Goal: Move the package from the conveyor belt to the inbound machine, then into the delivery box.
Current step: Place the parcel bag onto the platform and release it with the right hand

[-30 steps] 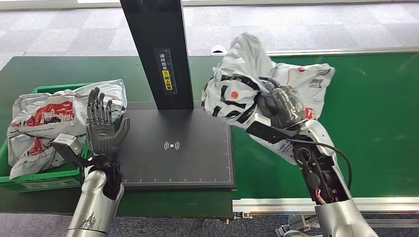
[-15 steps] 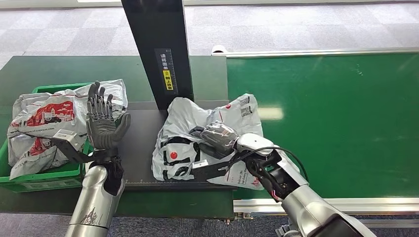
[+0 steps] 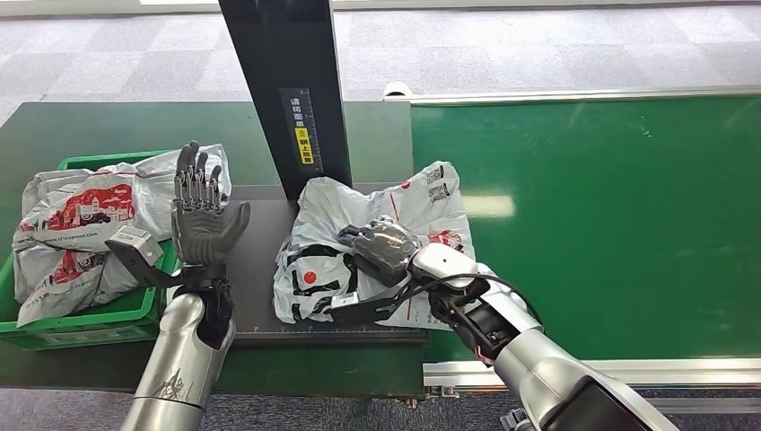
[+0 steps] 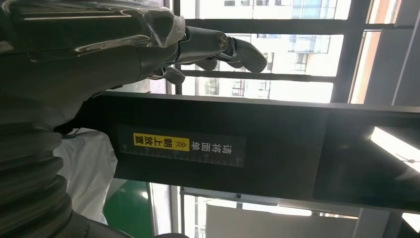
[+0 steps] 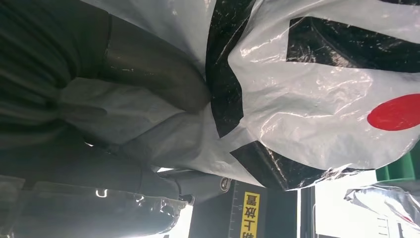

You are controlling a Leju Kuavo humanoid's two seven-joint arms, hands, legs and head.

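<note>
A crumpled white plastic package (image 3: 359,242) with black marks and red dots lies on the black plate (image 3: 260,260) of the inbound machine, its right part hanging over onto the green belt. My right hand (image 3: 384,250) grips it from above; the right wrist view has the package (image 5: 317,89) pressed against my fingers (image 5: 153,74). My left hand (image 3: 205,220) stands upright over the plate's left edge, palm toward the package, fingers apart and holding nothing. The left wrist view has those fingers (image 4: 218,42) against the bright windows, beside the machine's post (image 4: 247,148).
A green delivery box (image 3: 81,314) at the left holds other white and red packages (image 3: 81,224). The machine's black post (image 3: 287,90) rises behind the plate. The green conveyor belt (image 3: 610,206) stretches to the right, with a metal rail (image 3: 574,368) along its front.
My right hand carried the package down and left from above the belt onto the machine's plate, then settled it slightly. My left hand shifted a little to the right.
</note>
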